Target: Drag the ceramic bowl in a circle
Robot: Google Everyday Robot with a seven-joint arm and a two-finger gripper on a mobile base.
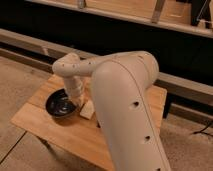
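One view to work from. Bowl (59, 105) shows against the table (50, 129), close to its left edge, roughly midway between the back-left and front-left corners. Little wood is left between bowl and that edge; a wider bare strip runs toward the front edge. My gripper (76, 100) hangs down at the bowl's right rim, fingers together; whether they pinch the rim I cannot tell. A pale block (88, 110) lies just beside the bowl on its right, directly under the wrist, so that side is crowded. The arm (125, 90) covers the table's middle and most of its right half, hiding whatever lies there.
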